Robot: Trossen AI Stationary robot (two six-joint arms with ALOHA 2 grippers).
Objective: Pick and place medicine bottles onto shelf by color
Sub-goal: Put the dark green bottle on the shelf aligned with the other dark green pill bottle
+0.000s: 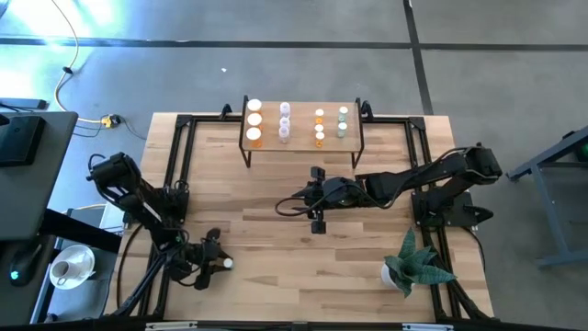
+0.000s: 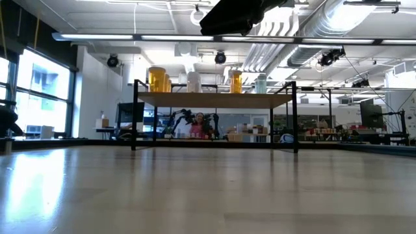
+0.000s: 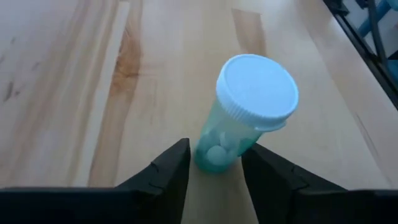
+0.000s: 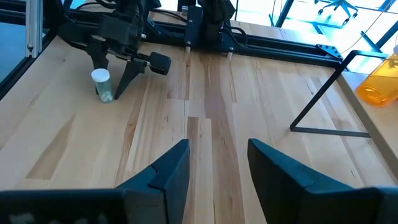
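as left pincer (image 3: pixel 214 177) straddles vial (image 3: pixel 245 112)

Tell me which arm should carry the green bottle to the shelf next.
Left. The left gripper already has its open fingers either side of the pale green bottle standing near the table's front left. The right gripper hangs open and empty at mid-table, short of the shelf.

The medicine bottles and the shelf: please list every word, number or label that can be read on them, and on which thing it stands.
There are none to read.
Pale green bottle between the left gripper fingers: plain white cap, no label showing.
Bottles on the shelf: too small to show any print.
Room signs in the low view: blurred, unreadable.
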